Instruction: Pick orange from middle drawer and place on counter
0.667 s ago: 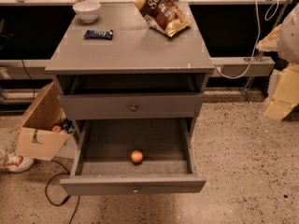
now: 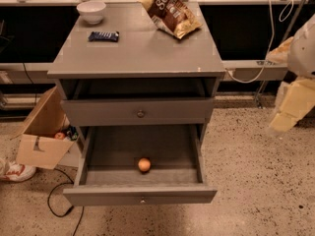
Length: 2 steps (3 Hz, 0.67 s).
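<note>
The middle drawer (image 2: pixel 140 196) is pulled wide open at the bottom of the grey cabinet. The orange (image 2: pixel 143 164) lies on the drawer's floor, near the front and about centred. The counter (image 2: pixel 140 48) is the cabinet's flat grey top. My gripper (image 2: pixel 288 113) hangs at the right edge of the view, off to the right of the cabinet at about drawer-front height. It is well apart from the orange and holds nothing that I can see.
On the counter are a white bowl (image 2: pixel 91 11), a dark snack bar (image 2: pixel 104 36) and a chip bag (image 2: pixel 170 13). The knobbed drawer above (image 2: pixel 140 113) is closed. A cardboard box (image 2: pixel 42 132) with clutter stands on the floor at left. A cable (image 2: pixel 59 205) lies by the drawer.
</note>
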Each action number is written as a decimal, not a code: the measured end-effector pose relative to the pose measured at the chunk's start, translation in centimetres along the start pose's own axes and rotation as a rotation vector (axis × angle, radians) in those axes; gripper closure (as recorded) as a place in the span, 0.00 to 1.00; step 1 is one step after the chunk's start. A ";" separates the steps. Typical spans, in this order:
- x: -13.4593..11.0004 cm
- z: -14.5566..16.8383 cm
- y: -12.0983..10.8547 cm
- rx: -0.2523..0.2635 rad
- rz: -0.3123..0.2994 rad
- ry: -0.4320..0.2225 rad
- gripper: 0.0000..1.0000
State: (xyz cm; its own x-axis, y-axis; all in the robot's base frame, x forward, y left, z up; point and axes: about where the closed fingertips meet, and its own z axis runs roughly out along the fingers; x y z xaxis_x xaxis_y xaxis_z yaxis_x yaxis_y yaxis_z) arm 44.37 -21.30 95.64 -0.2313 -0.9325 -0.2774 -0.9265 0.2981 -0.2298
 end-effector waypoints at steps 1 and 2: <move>0.1 6.3 1.6 -0.077 0.106 -0.136 0.00; -1.6 18.6 4.2 -0.214 0.239 -0.284 0.00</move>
State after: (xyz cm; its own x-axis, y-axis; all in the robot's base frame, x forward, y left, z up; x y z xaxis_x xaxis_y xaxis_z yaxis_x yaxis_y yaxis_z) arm 46.36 -14.75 77.75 -0.3836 -0.7405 -0.5519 -0.9045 0.4218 0.0629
